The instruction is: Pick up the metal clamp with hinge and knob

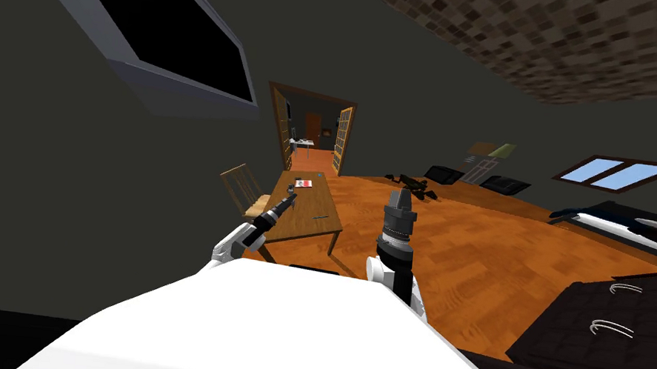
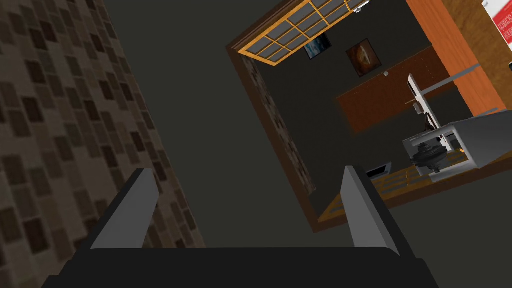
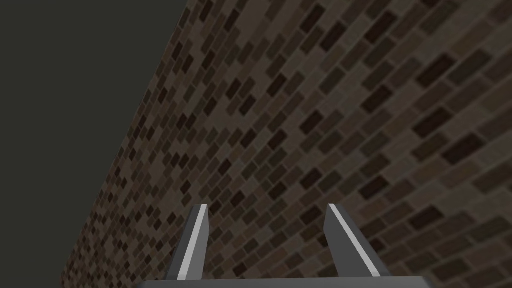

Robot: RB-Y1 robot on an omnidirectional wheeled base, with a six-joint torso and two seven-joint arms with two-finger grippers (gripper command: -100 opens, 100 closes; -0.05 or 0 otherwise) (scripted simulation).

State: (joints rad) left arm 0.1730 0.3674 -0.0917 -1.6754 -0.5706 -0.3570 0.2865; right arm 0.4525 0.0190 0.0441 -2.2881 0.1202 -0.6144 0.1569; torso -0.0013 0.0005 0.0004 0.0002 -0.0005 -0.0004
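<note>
Clamp (image 1: 290, 188) on table (image 1: 301, 228) at our 11 o'clock, just beyond left gripper (image 1: 291, 200), fingers apart, empty. Right gripper (image 1: 400, 194) raised at 1 o'clock, also apart. Risk: we aim off-centre, blade nudges clamp toward book (image 1: 304, 183).

On the wooden table (image 1: 315, 209), a small dark thing (image 1: 290, 188) beside the red and white booklet (image 1: 304, 183) is too tiny to make out. The picture's edge cuts off the dark chest of drawers (image 1: 604, 329) and the bed (image 1: 639, 224).
</note>
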